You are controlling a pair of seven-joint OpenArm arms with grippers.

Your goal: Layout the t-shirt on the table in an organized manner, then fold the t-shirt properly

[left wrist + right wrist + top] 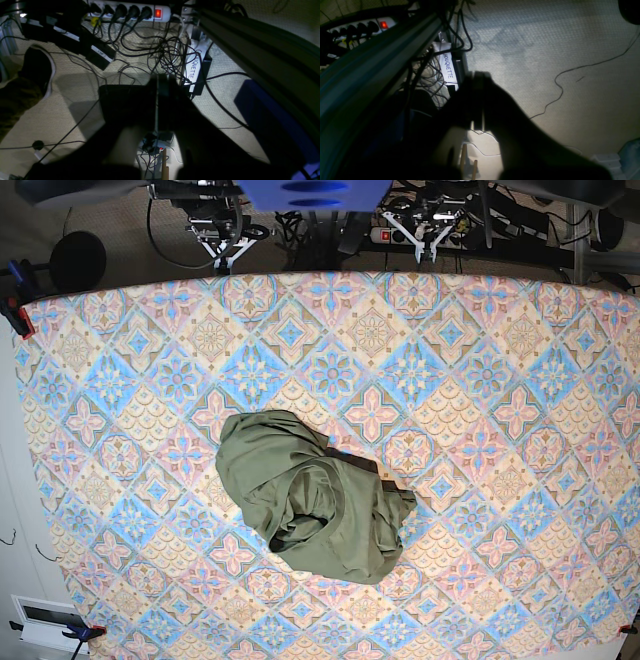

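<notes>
The olive-green t-shirt (315, 495) lies crumpled in a heap near the middle of the table (500, 380), folded over itself with no sleeve spread out. Both arms are pulled back behind the table's far edge, well away from the garment. My left gripper (432, 238) hangs at the top right of the base view and my right gripper (226, 250) at the top left. In the left wrist view the left gripper (157, 81) is a dark silhouette with jaws together and nothing held, pointing at the floor. The right gripper (478, 76) looks the same. Neither wrist view shows the t-shirt.
Under the arms a white power strip (130, 10) and tangled black cables (165, 50) lie on beige carpet. A metal frame beam (250, 45) runs diagonally beside the left gripper. Red clamps (15, 312) hold the cloth at the table's left corners.
</notes>
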